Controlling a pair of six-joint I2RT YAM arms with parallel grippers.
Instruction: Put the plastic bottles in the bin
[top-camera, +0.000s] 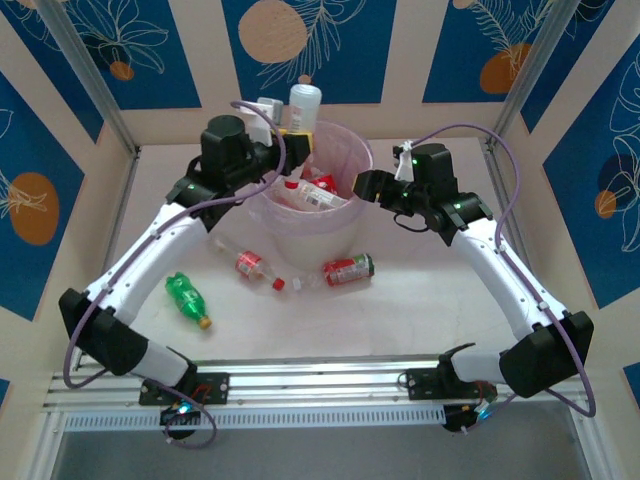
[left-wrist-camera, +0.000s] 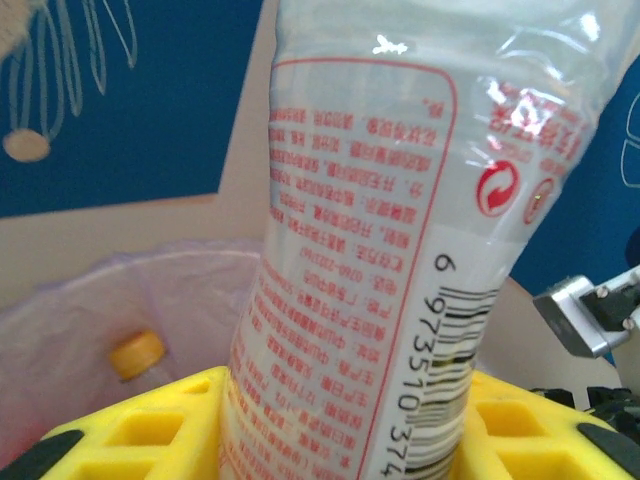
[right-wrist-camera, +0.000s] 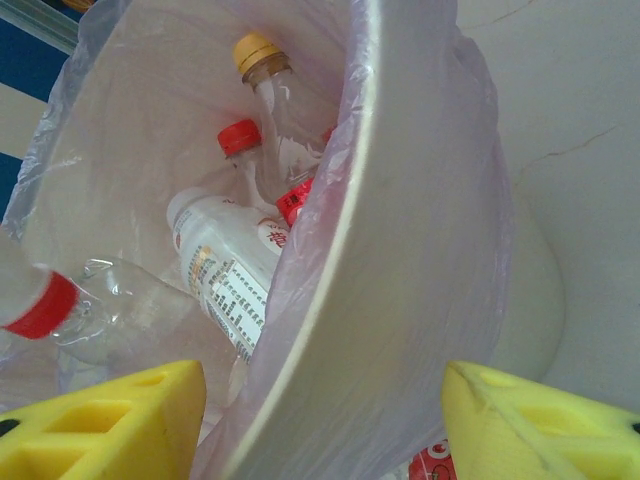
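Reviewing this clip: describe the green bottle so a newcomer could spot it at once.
Start at the bin in the middle of the table. On its near side, toward the arm bases, bottles lie on the table; the green bottle lies furthest left, apart from the red-labelled bottles. It is the only green one, with a yellow cap.

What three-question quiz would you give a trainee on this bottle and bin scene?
1. True or false: the left claw is shut on a pale-labelled bottle.
2. The leftmost bottle lying on the table is: A red, B green, C blue.
3. What sits between the open fingers of the right claw?
Key: 1 true; 2 B; 3 the rim of the bin.
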